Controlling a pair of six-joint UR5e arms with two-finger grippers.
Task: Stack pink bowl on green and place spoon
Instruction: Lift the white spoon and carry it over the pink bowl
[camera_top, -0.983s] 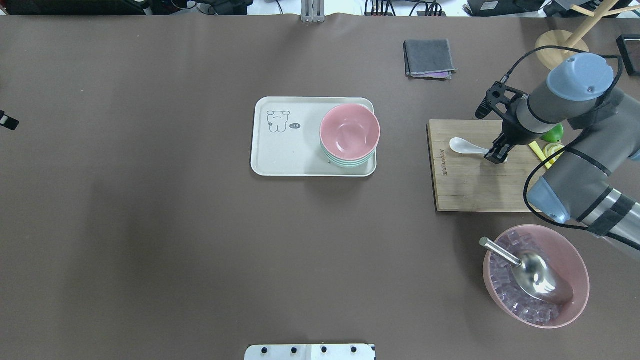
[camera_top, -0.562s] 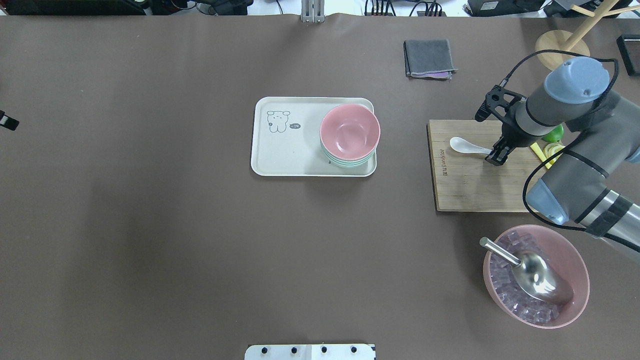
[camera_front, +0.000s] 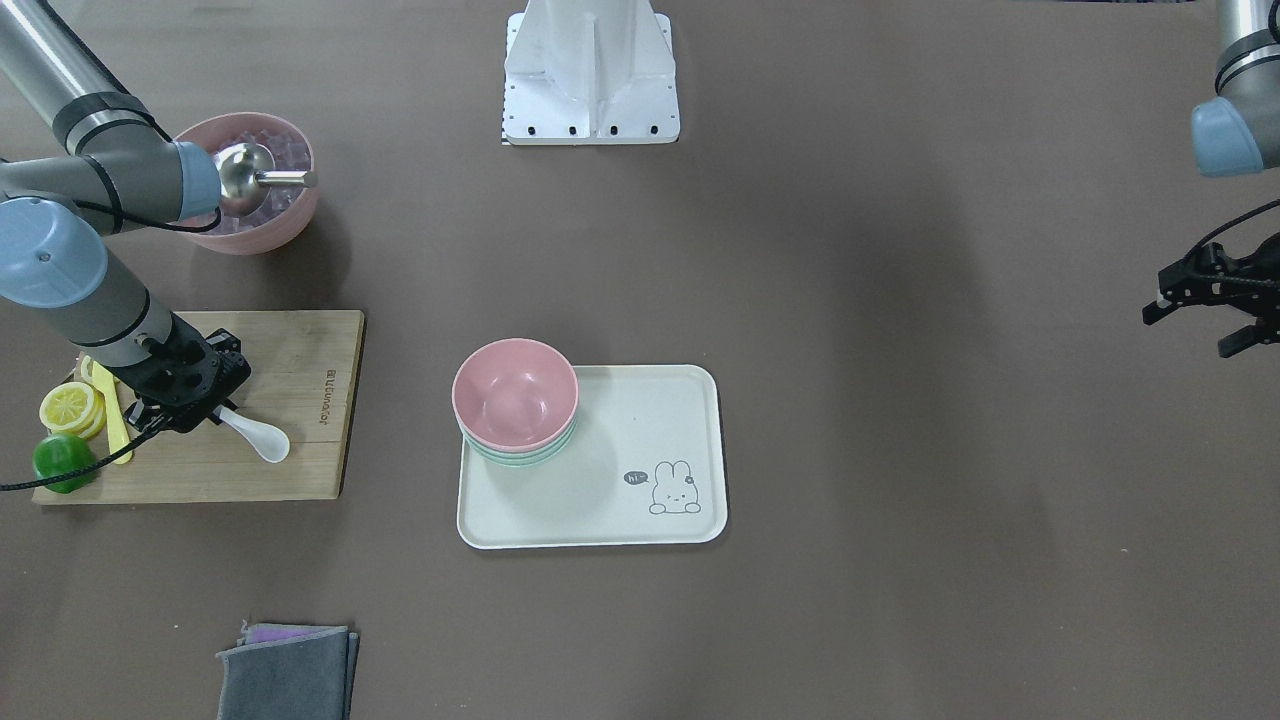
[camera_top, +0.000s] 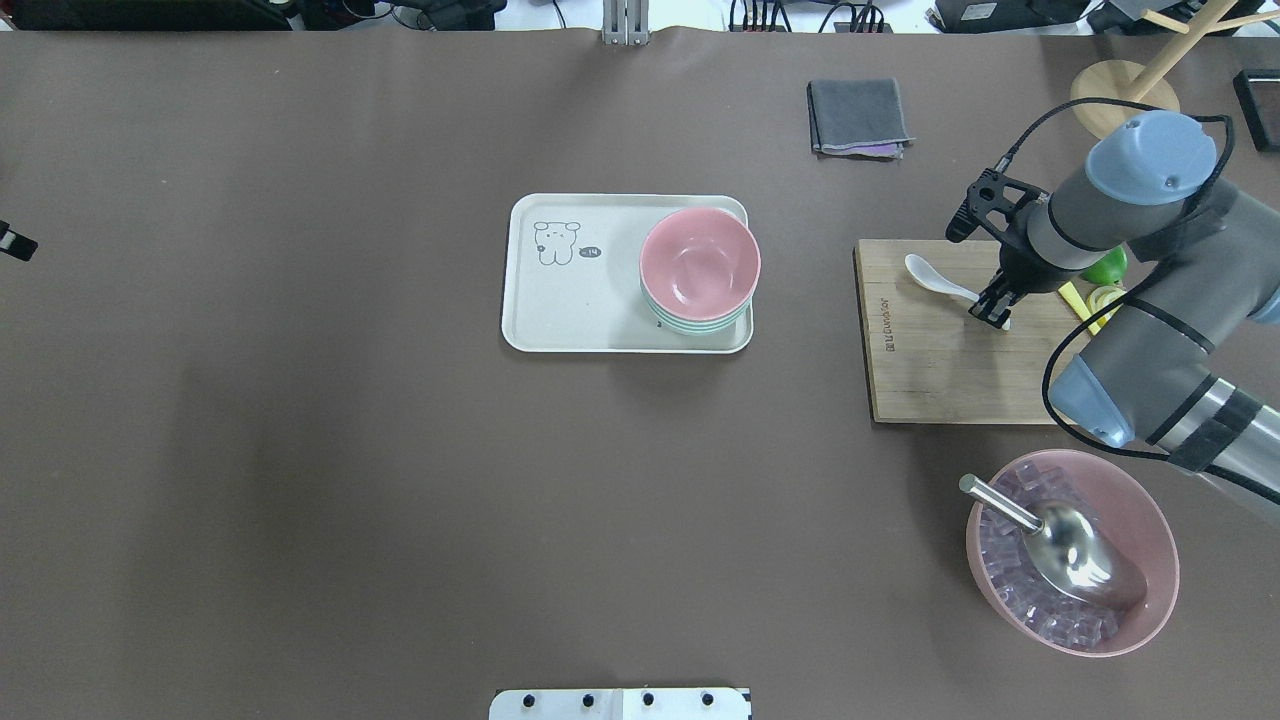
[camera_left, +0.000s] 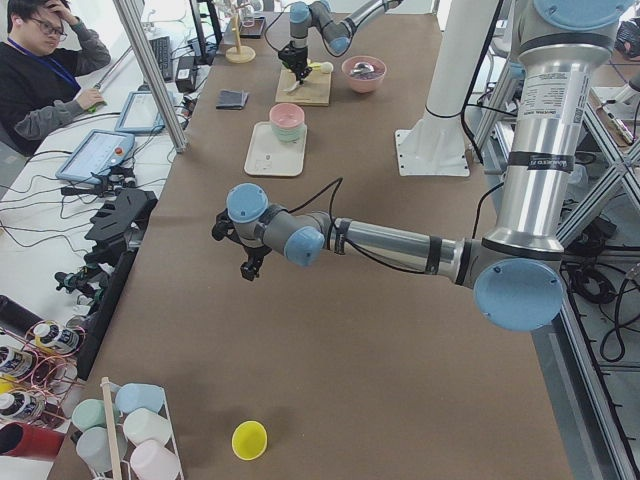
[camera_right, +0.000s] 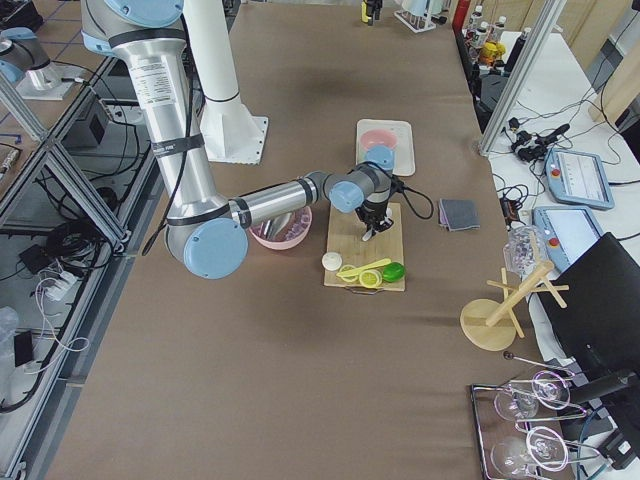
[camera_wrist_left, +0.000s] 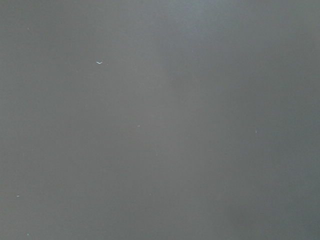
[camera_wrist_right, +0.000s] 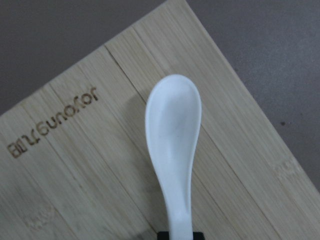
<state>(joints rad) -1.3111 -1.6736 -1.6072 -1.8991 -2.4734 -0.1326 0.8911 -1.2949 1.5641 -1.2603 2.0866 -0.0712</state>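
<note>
The pink bowl (camera_top: 700, 262) sits nested on the green bowl (camera_top: 695, 325) at the right end of the white tray (camera_top: 570, 300); the stack also shows in the front view (camera_front: 515, 392). My right gripper (camera_top: 993, 312) is shut on the handle of the white spoon (camera_top: 935, 280) over the wooden cutting board (camera_top: 950, 380). The wrist view shows the spoon (camera_wrist_right: 173, 135) held with its bowl end pointing away, above the board (camera_wrist_right: 75, 165). My left gripper (camera_front: 1187, 335) is open and empty far off at the table's left side.
A large pink bowl (camera_top: 1155, 520) of ice cubes with a metal scoop (camera_top: 1075, 555) stands near the board. A lime (camera_front: 60, 462) and lemon slices (camera_front: 72, 408) lie on the board's outer end. A grey cloth (camera_top: 858, 116) and a wooden rack (camera_top: 1120, 95) are at the back.
The right gripper has closed on the spoon, and the spoon's bowl end has swung toward the board's far edge. The left arm and the bowls have not moved.
</note>
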